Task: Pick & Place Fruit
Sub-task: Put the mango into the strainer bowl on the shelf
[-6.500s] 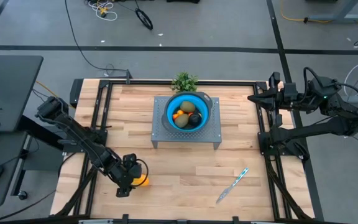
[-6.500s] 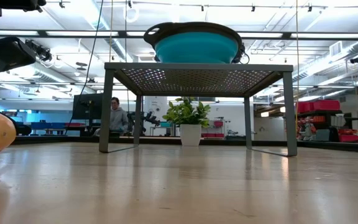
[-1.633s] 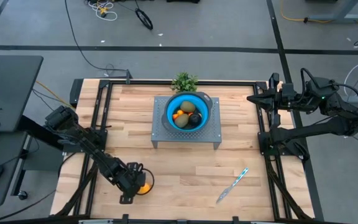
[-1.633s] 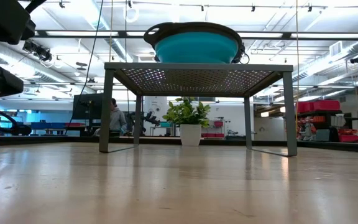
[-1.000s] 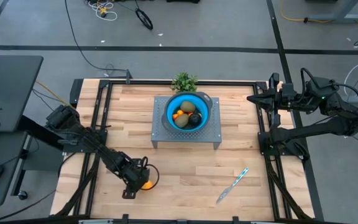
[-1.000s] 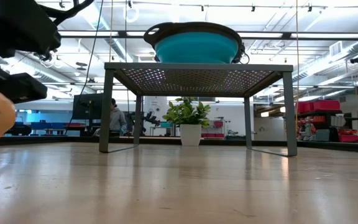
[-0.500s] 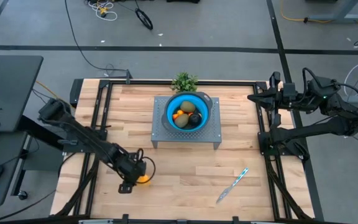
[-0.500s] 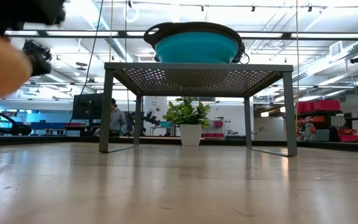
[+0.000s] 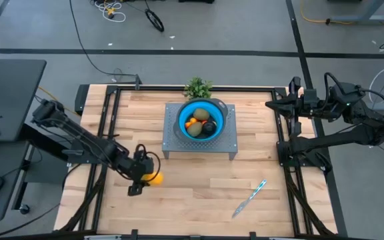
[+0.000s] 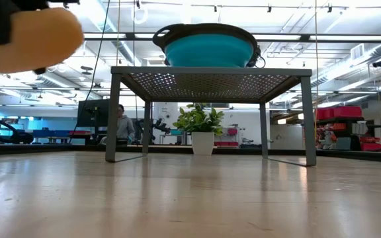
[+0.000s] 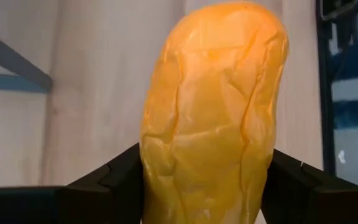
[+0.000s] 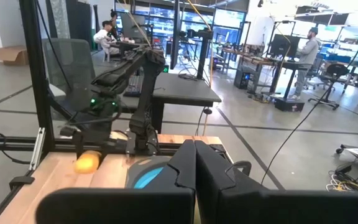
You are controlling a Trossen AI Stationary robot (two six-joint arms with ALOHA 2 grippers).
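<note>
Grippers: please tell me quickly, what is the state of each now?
Left gripper: closed on the yellow-orange fruit, lifted off the table.
Right gripper: shut, holding nothing.

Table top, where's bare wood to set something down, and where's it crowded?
Bare wood runs between the left gripper with its yellow-orange fruit and the knife, before the metal stand. Crowded: the blue bowl atop it, full of fruit.

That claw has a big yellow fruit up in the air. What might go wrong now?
The yellow fruit is pinched only at its sides by the left claw, so it may slip and fall to the table. The blue bowl on the metal stand already holds fruit, so it might roll out.
</note>
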